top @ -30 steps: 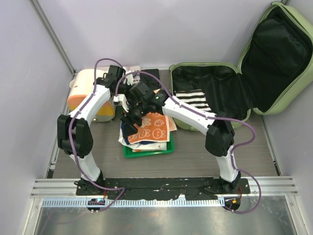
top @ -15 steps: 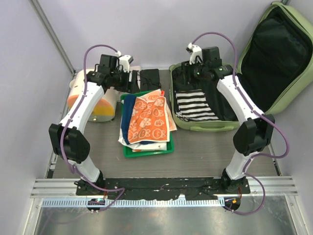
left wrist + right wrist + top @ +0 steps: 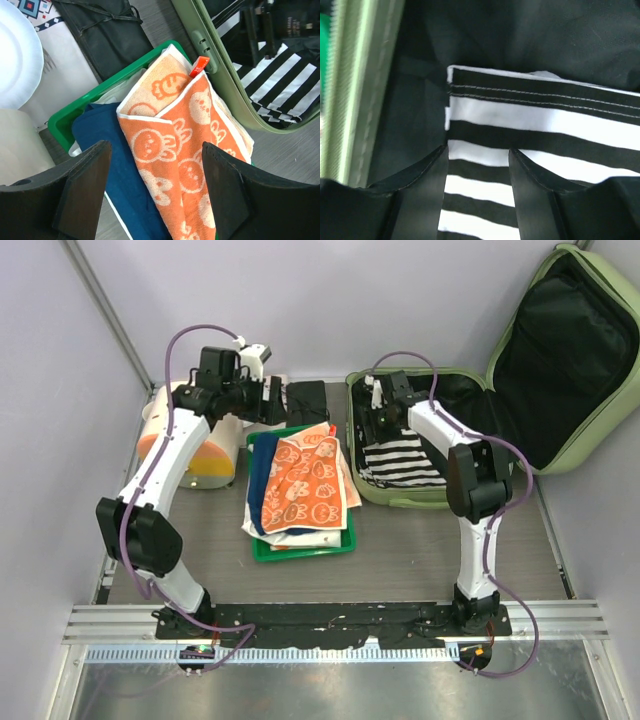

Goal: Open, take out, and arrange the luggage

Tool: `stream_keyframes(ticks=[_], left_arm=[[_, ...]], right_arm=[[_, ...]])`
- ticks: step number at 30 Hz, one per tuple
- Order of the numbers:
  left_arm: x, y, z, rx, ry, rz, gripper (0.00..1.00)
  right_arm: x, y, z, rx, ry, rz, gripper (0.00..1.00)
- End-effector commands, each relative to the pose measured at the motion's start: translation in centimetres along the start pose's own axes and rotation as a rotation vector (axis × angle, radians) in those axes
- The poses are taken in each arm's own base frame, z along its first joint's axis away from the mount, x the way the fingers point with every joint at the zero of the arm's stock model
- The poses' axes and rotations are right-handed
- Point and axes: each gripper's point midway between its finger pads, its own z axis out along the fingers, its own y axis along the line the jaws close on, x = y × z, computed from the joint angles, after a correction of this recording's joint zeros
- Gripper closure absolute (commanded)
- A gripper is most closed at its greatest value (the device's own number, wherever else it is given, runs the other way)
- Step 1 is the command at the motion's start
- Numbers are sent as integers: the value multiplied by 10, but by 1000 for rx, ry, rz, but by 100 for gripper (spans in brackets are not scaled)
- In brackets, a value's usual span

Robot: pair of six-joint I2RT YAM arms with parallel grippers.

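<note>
The luggage (image 3: 565, 360), a pale green hard-shell case, fills the upper right of the overhead frame. It lies open, with its lid propped against the right wall and its black lining exposed. At left centre stands a cream-and-orange container (image 3: 212, 465), with a green tray (image 3: 300, 550) in the middle of the table beside it. The tray carries a loose stack topped by an orange rabbit-print towel (image 3: 305, 480) over a navy cloth (image 3: 262, 475). A black-and-white striped garment (image 3: 400, 462) lies in the lower left corner of the case.

The right gripper (image 3: 378, 425) hangs inside the case at the garment's upper edge, fingers parted (image 3: 477, 152) and nothing between them. The left gripper (image 3: 155, 150) hovers at the tray's top edge, jaws wide and empty. A small orange tag (image 3: 199, 66) pokes from the towel, close to the case rim (image 3: 220, 75).

The risks appear twofold. A pinch so near the hem may catch the dark lining along with the stripes, dragging the case or slipping off. The towel stack already overhangs the tray's left and right edges, so another item dropped on it could send it sliding.
</note>
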Motion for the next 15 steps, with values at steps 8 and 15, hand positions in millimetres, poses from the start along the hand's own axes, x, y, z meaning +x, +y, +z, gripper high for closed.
stream_keyframes(ticks=[8,15], left_arm=[[-20,-10,-19,20,-91,42,23],[-19,-18,-11,49,-93,49,23]], right_arm=[[-46,16,21,-26,-103,-14,37],[-20,0,42,111,-24,-57,40]])
